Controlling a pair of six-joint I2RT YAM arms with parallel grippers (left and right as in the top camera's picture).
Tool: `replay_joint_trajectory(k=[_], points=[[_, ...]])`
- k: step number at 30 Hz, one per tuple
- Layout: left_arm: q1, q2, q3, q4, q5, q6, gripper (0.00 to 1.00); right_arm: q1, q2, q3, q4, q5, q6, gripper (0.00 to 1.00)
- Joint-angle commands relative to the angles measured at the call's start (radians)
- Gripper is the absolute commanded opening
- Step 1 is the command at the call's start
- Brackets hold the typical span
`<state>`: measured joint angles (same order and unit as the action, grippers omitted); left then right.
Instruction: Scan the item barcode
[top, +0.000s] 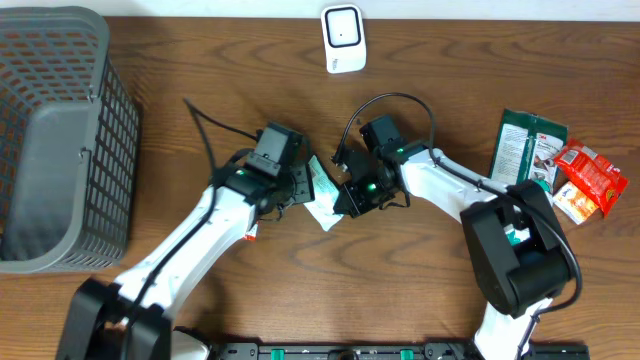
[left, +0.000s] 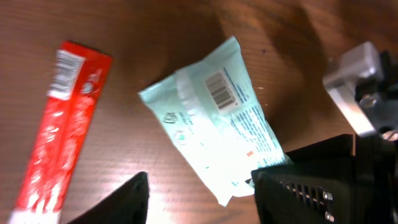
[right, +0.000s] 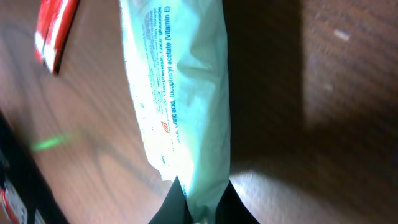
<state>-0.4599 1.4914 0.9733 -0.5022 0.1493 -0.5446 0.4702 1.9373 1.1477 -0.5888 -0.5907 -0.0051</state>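
Pale mint packet (left: 211, 130) at mid worktop (top: 420, 290) between both arms, barcode (left: 222, 90) facing the left wrist camera, one end pinched in right gripper (right: 200, 199) jaws, left gripper (left: 199, 190) jaws apart, gripping nothing, red sachet (left: 62, 124) just beside, white scanner (top: 343, 38) at far edge.

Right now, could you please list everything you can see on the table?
mint-green plastic packet: one, mint green, table centre, barcode facing up
red stick-shaped sachet: one, red, beside the mint packet
dark green foil pouch: one, green, right side
red snack bag: one, red, right of the green pouch
white plastic scanner: one, white, far edge, centre
grey mesh basket: one, grey, left side
brown wooden table: one, brown, under everything
left tool: one, black, open, at the packet's end
right tool: one, black, shut on the packet's other end
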Motion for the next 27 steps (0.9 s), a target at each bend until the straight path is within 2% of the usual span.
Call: replay_joint_trajectory(k=[1,6,7,12,13,15,18,27], points=[[0.057,-0.086,0.017,-0.082,-0.011,0.053,0.61,-0.005,-0.113,-0.004,-0.027,-0.021,-0.108,0.01],[0.18,-0.13,0.09,-0.24,-0.01,0.108,0.63,-0.005,-0.209,-0.004,-0.092,-0.019,-0.211,0.01],[0.248,-0.131,0.111,-0.275,0.0,0.126,0.64,-0.005,-0.247,-0.004,-0.108,-0.004,-0.22,0.01],[0.35,-0.13,0.111,-0.274,-0.014,0.159,0.65,-0.005,-0.297,-0.004,-0.129,0.012,-0.22,0.01],[0.38,-0.13,0.111,-0.274,-0.02,0.159,0.68,-0.005,-0.298,-0.004,-0.13,0.04,-0.218,0.01],[0.406,-0.13,0.111,-0.275,-0.041,0.159,0.7,-0.005,-0.297,-0.004,-0.133,0.071,-0.217,0.01],[0.431,-0.13,0.111,-0.284,-0.091,0.159,0.85,-0.005,-0.297,-0.004,-0.137,0.078,-0.217,0.01],[0.431,-0.13,0.111,-0.286,-0.09,0.159,0.85,-0.005,-0.296,-0.005,-0.148,0.097,-0.217,0.01]])
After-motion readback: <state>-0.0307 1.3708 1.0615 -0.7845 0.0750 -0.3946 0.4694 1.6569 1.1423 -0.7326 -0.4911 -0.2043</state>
